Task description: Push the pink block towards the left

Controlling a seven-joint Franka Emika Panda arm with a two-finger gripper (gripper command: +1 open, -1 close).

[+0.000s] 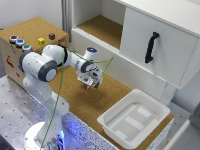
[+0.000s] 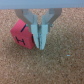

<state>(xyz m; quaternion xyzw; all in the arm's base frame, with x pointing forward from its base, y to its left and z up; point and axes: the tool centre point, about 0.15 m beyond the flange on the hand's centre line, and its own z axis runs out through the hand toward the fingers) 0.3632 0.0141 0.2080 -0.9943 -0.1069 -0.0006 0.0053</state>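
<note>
In the wrist view the pink block (image 2: 21,36) lies on the cork surface (image 2: 60,65), with a dark mark on its near face. My gripper (image 2: 39,44) stands right beside it, fingers pressed together with nothing between them, and one finger's side is against or very close to the block's edge. In the exterior view the gripper (image 1: 88,84) hangs low over the cork board (image 1: 107,95) near its middle. There the block is mostly hidden under the hand.
A small yellow cube (image 1: 41,41) and a small dark purple cube (image 1: 52,36) sit on a cork-topped box with coloured buttons at the exterior view's left. A white tray (image 1: 152,111) stands at the lower right. A white cabinet with a black handle (image 1: 151,47) rises behind.
</note>
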